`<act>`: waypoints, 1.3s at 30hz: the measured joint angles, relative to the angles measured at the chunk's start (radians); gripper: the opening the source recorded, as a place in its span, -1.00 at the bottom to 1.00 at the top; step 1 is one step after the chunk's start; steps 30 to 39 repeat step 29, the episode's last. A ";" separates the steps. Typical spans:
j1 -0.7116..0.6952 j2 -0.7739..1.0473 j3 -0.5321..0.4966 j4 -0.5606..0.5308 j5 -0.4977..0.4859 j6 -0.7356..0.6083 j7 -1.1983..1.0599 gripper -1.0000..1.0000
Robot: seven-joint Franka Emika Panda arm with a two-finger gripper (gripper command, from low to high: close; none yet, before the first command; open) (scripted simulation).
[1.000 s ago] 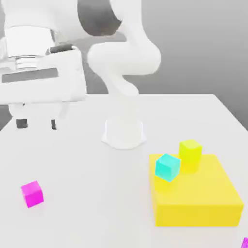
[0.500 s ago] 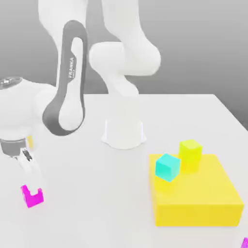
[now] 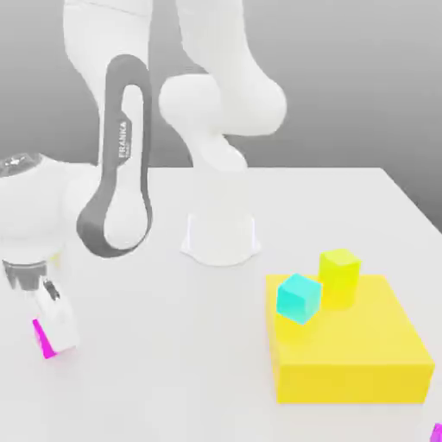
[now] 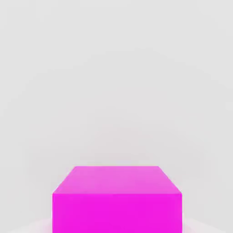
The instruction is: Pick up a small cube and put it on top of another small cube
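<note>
White tabletop [image 3: 216, 363] under a grey backdrop carries the scene. At the exterior view's left, the gripper [image 3: 53, 332] is down at the table, closed on the small cube [image 3: 41, 338], apparently resting there. Well apart, a big yellow block [image 3: 354, 367] carries a cyan cube [image 3: 299, 298] and small yellow cube [image 3: 339, 274].

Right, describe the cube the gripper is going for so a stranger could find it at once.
Start at the white table and follow the arm down to its gripper, near the exterior view's left edge. Shut between the fingers is the small magenta cube, far from the cyan cube and small yellow cube by the big yellow block.
</note>
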 joint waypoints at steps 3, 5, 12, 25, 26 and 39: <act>0.039 -0.091 0.031 -0.028 -0.041 -0.067 -0.051 -1.00; 0.084 -0.144 0.080 -0.047 -0.042 -0.106 -0.138 -1.00; 0.326 -0.352 0.182 -0.122 -0.066 -0.244 -0.469 -1.00; 0.628 -0.551 0.361 -0.273 -0.192 -0.266 -0.928 -1.00; 0.632 -0.521 0.365 -0.282 -0.195 -0.226 -0.933 1.00; 0.632 -0.521 0.365 -0.282 -0.195 -0.226 -0.934 1.00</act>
